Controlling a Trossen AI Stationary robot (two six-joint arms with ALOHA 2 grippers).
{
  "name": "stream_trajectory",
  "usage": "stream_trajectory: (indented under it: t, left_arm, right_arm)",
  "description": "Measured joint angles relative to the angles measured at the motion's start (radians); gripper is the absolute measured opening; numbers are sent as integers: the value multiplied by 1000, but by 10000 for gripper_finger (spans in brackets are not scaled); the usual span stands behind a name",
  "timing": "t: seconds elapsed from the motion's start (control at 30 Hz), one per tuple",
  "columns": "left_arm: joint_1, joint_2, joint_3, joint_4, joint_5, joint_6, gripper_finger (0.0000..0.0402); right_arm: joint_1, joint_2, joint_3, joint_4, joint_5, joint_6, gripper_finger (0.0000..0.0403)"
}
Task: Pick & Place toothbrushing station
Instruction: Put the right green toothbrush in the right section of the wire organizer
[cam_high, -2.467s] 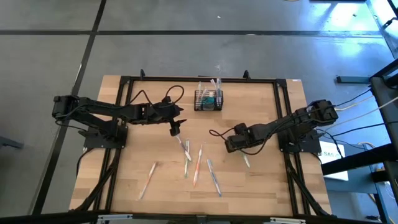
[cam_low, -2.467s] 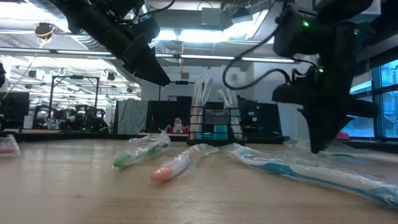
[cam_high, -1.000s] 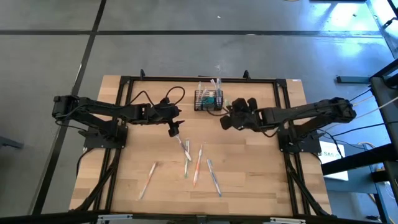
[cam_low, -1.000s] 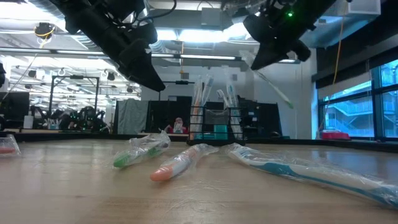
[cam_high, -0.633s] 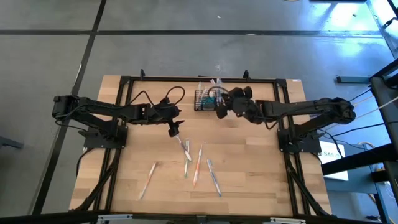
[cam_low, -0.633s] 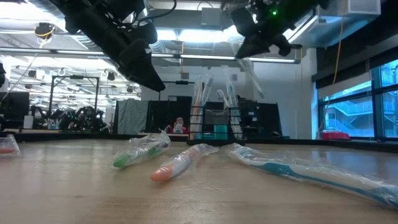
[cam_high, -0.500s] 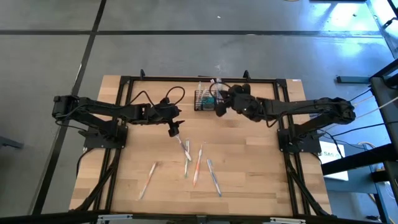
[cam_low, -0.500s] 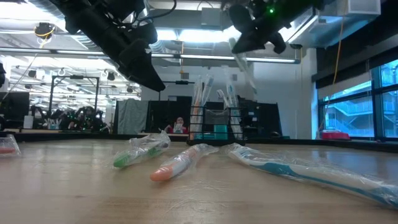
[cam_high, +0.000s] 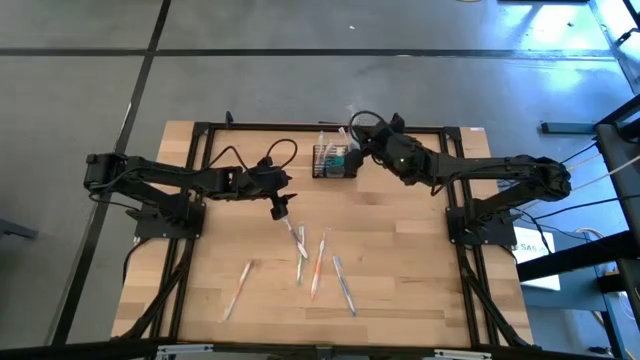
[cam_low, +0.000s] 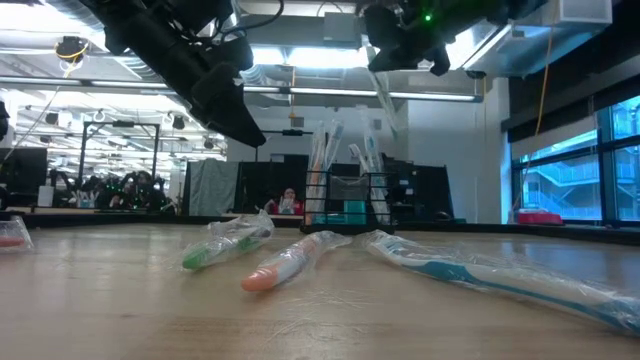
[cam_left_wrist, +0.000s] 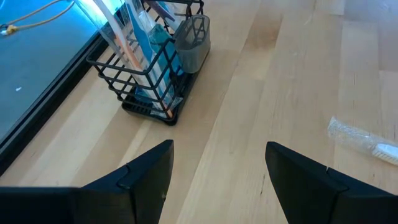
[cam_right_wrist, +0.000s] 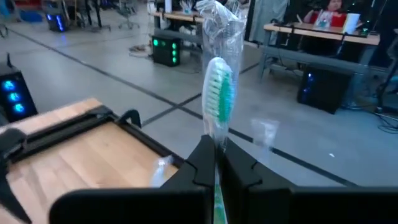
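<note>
The toothbrushing station, a black wire-mesh caddy (cam_high: 335, 160) with wrapped brushes and teal tubes standing in it, sits on its base near the table's far edge; it also shows in the left wrist view (cam_left_wrist: 155, 68) and the low view (cam_low: 345, 195). My right gripper (cam_high: 356, 140) hovers just above the caddy's right end, shut on a wrapped green-bristled toothbrush (cam_right_wrist: 217, 93). My left gripper (cam_high: 282, 206) hangs open over bare wood to the caddy's near left, its fingers (cam_left_wrist: 149, 174) holding nothing. My right gripper pinches the wrapped toothbrush's shaft (cam_right_wrist: 216, 134), just behind the bristle head, between its two fingers. The brush lies along the fingers, and its head and the wrapper's end stick out past the fingertips. It is lifted clear of the table, above the caddy.
Several wrapped toothbrushes lie flat on the table's near middle: one below my left gripper (cam_high: 297, 240), an orange one (cam_high: 318, 268), a blue one (cam_high: 343, 285) and one farther left (cam_high: 238, 288). A black frame rail (cam_high: 320, 127) runs along the far edge behind the caddy.
My right gripper, shut on the toothbrush, has risen and swung toward the table's far edge and left, from low over the table's middle to above the caddy's right end. It has tipped up toward level. The toothbrush has gone with it, clear of the table.
</note>
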Motion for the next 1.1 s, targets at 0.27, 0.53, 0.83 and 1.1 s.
stream_trajectory:
  t: [0.27, 0.53, 0.83, 1.1]
  left_arm:
    - [0, 0, 0, -11, 0, 0, 251]
    - [0, 0, 0, -4, 0, 0, 251]
    - [0, 0, 0, 9, 0, 0, 251]
    - [0, 0, 0, 9, 0, 0, 251]
  right_arm:
    - [-56, -1, -163, 290, -81, 19, 9]
    - [-84, 0, -337, 624, -174, 23, 9]
    - [-84, 3, -410, 715, -176, 18, 9]
    - [-110, 53, -410, 759, -205, -2, 9]
